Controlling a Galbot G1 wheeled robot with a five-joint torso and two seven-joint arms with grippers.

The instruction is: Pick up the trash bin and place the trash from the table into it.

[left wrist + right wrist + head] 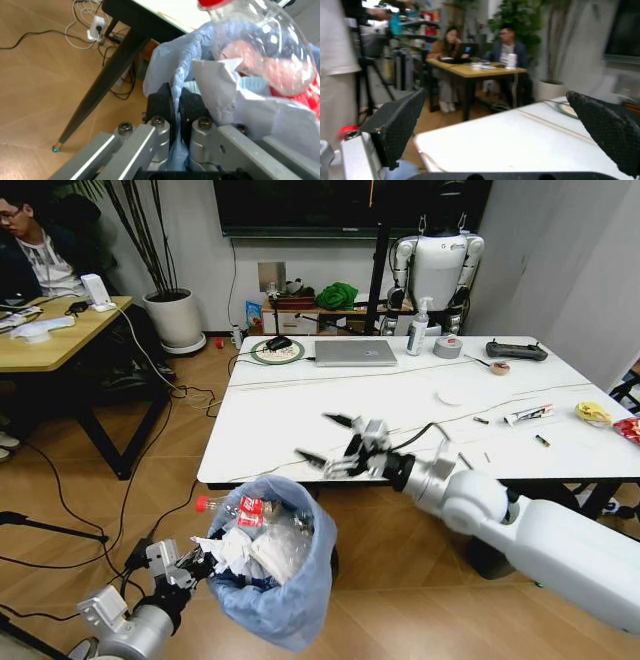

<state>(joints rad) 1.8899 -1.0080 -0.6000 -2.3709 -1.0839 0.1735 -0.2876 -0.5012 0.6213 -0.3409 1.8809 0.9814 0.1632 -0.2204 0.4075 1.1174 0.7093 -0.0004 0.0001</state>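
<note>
The clear red-capped plastic bottle [260, 48] is blurred and cut off at twelve o'clock in the left wrist view. The red wrapper [630, 429] is cut off at three o'clock in the head view.

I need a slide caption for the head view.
Left gripper holds the filled trash bin by its bag; right gripper open over the table.

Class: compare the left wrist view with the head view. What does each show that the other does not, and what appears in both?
Left wrist view alone: the left gripper's fingers pinching the bin's blue bag, and a table leg's foot.

Head view alone: the right gripper, open above the table, and leftover wrappers.

Both: the trash bin holding the red-capped bottle and crumpled tissues.
</note>
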